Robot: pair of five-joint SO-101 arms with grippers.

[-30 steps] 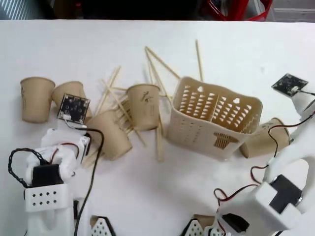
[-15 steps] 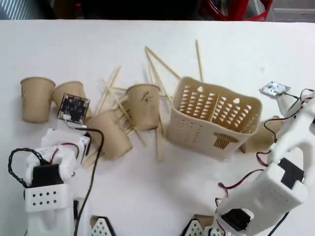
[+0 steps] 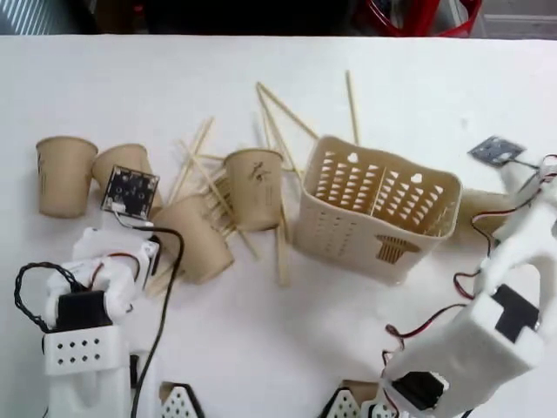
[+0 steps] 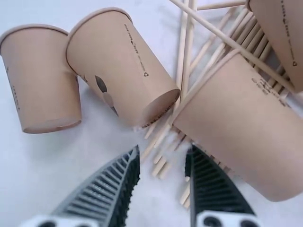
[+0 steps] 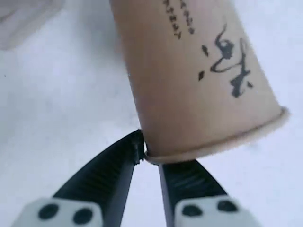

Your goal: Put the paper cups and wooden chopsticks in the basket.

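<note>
Right of the basket (image 3: 380,213), the right tool (image 5: 151,153) is closed narrow on the rim of a paper cup (image 5: 199,80), a hold that looks fit for lifting it in. Left of the basket, the left tool (image 4: 163,151) hangs half-open above wooden chopsticks (image 4: 187,61) between loose cups (image 4: 118,66).

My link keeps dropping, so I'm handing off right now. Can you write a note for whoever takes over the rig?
Left gripper: open, low over loose chopsticks on the table.
Right gripper: shut on the rim of the cup beside the basket.
Basket: upright mid-table, nothing visible inside.
Four more cups and the scattered chopsticks lie on the basket's other side, near the left arm.
Done: nothing is in the basket yet.
Left: all five cups and all the chopsticks, most likely starting with the held cup.
</note>
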